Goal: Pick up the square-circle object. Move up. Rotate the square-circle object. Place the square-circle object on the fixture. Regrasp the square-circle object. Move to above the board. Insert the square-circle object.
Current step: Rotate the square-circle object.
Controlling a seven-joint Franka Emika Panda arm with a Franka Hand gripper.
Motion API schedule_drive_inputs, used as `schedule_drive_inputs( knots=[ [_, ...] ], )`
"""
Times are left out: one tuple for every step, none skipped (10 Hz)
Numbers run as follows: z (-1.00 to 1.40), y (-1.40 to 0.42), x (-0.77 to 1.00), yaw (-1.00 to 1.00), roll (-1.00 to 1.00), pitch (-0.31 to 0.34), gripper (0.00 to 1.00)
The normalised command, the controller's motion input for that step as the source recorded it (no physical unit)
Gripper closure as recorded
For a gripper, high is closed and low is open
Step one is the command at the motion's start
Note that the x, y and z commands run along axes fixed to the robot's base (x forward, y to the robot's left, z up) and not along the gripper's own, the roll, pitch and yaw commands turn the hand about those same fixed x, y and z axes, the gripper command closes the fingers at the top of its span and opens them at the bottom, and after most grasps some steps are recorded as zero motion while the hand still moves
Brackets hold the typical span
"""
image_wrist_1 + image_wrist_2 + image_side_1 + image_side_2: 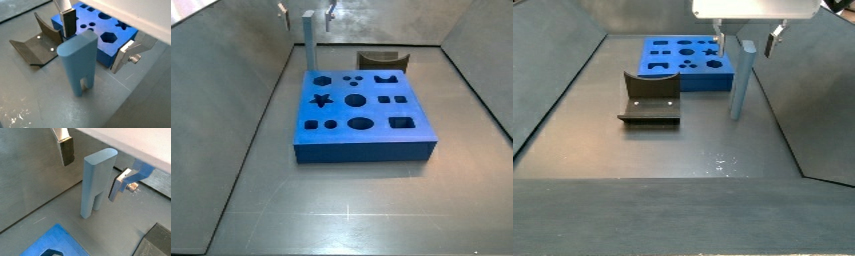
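The square-circle object is a slim grey-blue bar standing upright on the grey floor, right beside the board, a bright-blue slab with dark cut-outs. My gripper is open around the bar's top end. In both wrist views one finger hangs on each side of the bar, with a gap on each side. The dark pad and the silver finger do not touch it. The fixture, a dark notched bracket, sits on the floor apart from the bar, with nothing on it.
Sloping grey walls close in the floor on the sides and at the back. In a side view the board fills the middle, with the fixture behind it and the bar at its far corner.
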Motion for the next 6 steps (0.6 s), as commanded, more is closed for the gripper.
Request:
schedule_drive_inputs(
  knots=[
    [0.97, 0.00, -0.02, -0.03, -0.21, 0.016, 0.00],
    [0.86, 0.00, -0.03, -0.03, -0.20, 0.040, 0.00],
    [0.70, 0.01, -0.02, -0.04, -0.20, 0.055, 0.00],
    [0.53, 0.01, 0.00, -0.04, -0.19, 0.066, 0.00],
    [0.29, 0.01, 0.01, -0.05, -0.19, 0.091, 0.00],
    [0.00, 0.00, 0.00, 1.00, -0.01, 0.008, 0.00]
  ],
)
